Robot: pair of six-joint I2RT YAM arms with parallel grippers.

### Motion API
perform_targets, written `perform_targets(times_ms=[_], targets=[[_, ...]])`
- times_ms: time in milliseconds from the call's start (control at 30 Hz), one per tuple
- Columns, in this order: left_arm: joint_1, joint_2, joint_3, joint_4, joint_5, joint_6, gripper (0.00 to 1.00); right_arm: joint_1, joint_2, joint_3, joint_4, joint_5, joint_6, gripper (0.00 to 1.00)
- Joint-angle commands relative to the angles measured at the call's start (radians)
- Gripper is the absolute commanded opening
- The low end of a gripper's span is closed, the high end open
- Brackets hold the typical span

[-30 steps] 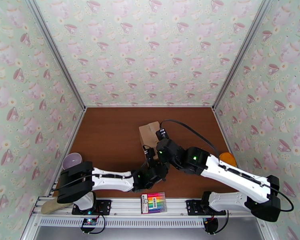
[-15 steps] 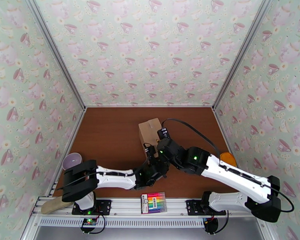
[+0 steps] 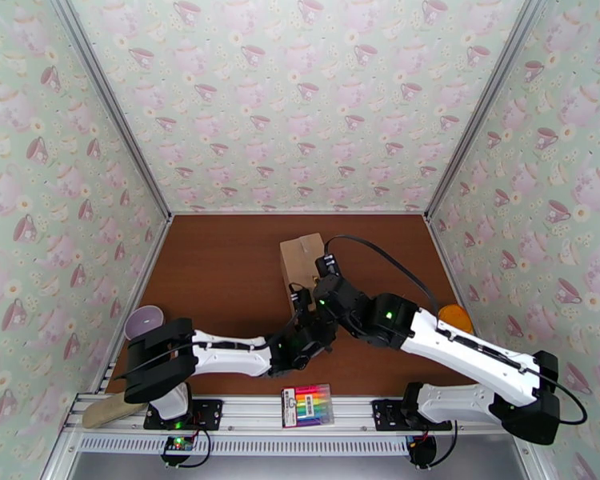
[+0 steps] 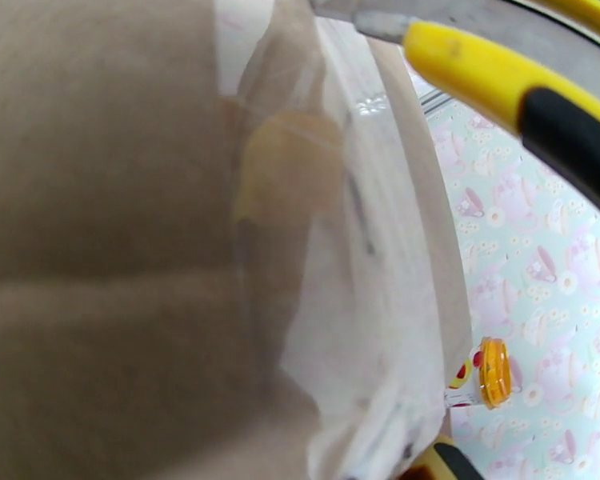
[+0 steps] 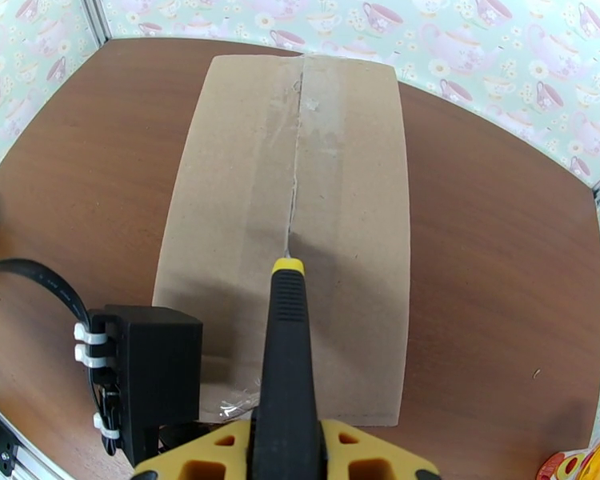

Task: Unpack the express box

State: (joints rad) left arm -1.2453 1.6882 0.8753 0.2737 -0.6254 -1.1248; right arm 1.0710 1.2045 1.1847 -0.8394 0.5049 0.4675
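Got a knife (image 5: 288,346) clamped in the right claw (image 5: 288,454), tip on the box (image 5: 348,194) seam, mid-tabletop (image 5: 492,258). Can't tell the left claw's (image 3: 302,307) grip at the near end. Could skid the box or stab whatever's inside if shoved.

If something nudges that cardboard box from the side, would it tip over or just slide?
Probably slide: the express box lies on a broad face on the smooth table. It looks fairly stiff, its top flaps lying level. Weight is hard to judge; the contents are hidden.
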Motion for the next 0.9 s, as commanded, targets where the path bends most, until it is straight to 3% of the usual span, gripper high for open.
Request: perform_targets(times_ms=[0, 433, 633, 800, 867], targets=[[0.017, -0.088, 0.005, 0.018, -0.02, 0.056, 0.37, -0.01, 0.014, -0.003, -0.051, -0.102, -0.025, 0.0], [-0.075, -0.225, 0.001, -0.258, -0.011, 0.028, 0.38, -0.099, 0.031, 0.055, -0.009, -0.131, -0.131, 0.0], [-0.134, -0.384, -0.019, -0.508, -0.099, 0.024, 0.37, -0.13, 0.014, 0.038, 0.002, -0.161, -0.158, 0.0], [-0.102, -0.519, -0.018, -0.629, -0.219, 0.149, 0.41, -0.135, 0.0, 0.02, 0.014, -0.18, -0.18, 0.0], [-0.016, -0.551, -0.004, -0.603, -0.209, 0.247, 0.42, -0.135, -0.003, 0.018, 0.011, -0.184, -0.192, 0.0]])
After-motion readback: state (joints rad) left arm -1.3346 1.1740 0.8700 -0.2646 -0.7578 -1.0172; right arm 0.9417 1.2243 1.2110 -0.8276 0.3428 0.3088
